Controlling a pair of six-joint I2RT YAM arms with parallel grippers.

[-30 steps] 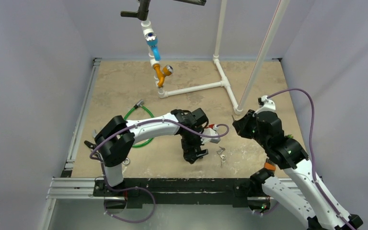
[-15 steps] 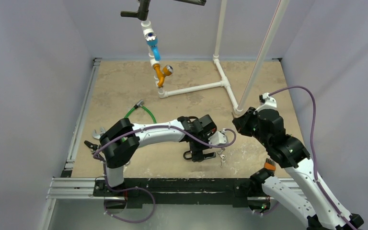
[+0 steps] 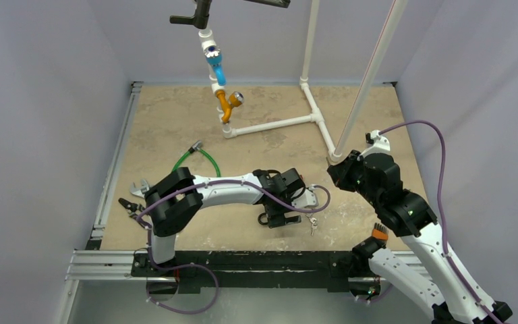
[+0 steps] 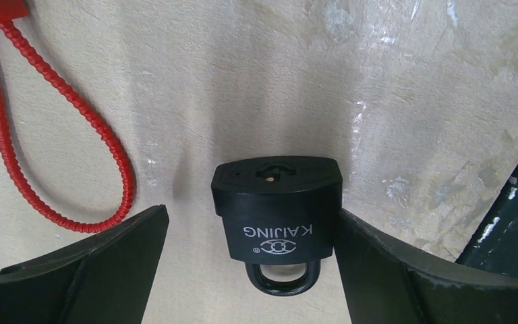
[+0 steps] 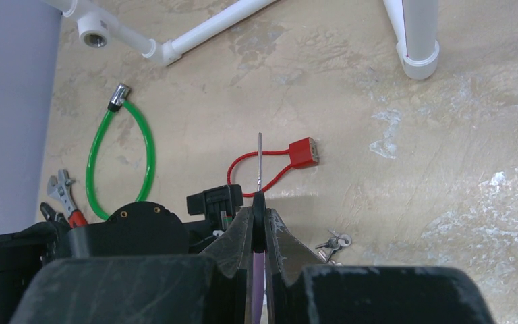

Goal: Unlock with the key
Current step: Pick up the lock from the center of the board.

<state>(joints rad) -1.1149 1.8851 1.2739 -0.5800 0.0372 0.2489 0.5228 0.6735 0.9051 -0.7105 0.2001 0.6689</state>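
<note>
You see a matt black padlock [image 4: 276, 216] and ribbed red cable [image 4: 128, 189] on a mottled, stone-look worktop [image 4: 243, 81], plus a thin metal key [image 5: 260, 162].

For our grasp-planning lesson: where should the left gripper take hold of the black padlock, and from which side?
Grip the padlock body across its two narrow flat sides, coming in from the shackle end. It lies flat, the left gripper has its open jaws flanking those sides, and the keyhole face points away, staying clear for the key.
</note>
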